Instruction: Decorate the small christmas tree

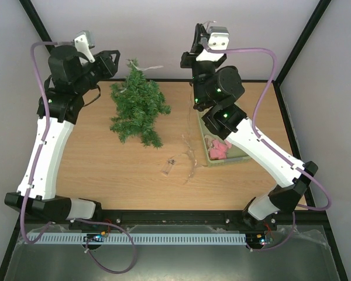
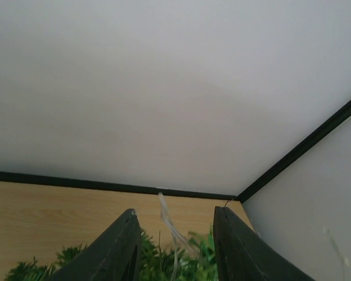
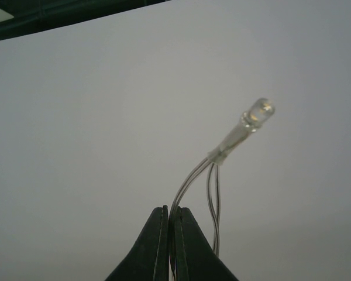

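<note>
The small christmas tree (image 1: 137,106) lies on its side on the wooden table, its tip toward the back wall. A thin light string (image 1: 190,155) trails over the table beside it. My left gripper (image 1: 113,63) hovers by the tree's tip. In the left wrist view this gripper (image 2: 175,211) is open, with a loose strand of the light string (image 2: 167,219) and the tree's green needles (image 2: 164,260) showing between its fingers. My right gripper (image 1: 196,36) is raised near the back wall. It (image 3: 169,209) is shut on the string's wire, just below a clear bulb (image 3: 260,111).
A pale green basket (image 1: 241,157) with pink items stands at the right of the table, partly under the right arm. A small clear piece (image 1: 168,167) lies on the wood near the string. Black frame posts rise at the back corners.
</note>
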Controlling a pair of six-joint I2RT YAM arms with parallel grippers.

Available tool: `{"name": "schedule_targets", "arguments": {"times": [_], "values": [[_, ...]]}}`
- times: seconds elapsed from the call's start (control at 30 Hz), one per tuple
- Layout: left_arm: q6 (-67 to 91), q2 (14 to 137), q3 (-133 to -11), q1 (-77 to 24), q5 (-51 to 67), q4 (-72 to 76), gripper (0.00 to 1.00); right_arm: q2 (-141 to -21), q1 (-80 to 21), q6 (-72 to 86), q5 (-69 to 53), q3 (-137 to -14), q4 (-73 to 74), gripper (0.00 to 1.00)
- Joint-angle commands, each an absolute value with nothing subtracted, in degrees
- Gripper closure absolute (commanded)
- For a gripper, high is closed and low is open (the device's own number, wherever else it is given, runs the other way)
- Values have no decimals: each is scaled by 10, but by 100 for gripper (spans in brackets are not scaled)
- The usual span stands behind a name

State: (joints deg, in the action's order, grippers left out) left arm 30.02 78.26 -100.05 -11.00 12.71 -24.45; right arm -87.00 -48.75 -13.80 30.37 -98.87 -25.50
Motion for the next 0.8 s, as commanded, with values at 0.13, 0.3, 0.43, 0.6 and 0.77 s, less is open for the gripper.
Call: {"name": "schedule_targets", "arguments": {"times": [0.13,0.3,0.43,0.6,0.77], "values": [[224,718,-937,-102,127,-286,57,-864,-477,-137,296,-1000,-244,98],[135,667,-857,-102,142,-258,50,-880,-470,-133,290,-1031,-232,98],[-11,605,-753,-104,228,-191,39,-885,-470,-119,275,-1047,-220,98],[-200,575,-665,-104,275,-129,37,-887,-470,-109,270,-1051,-215,98],[-293,580,-645,-104,256,-81,32,-887,-470,-103,258,-1054,-204,98]]}}
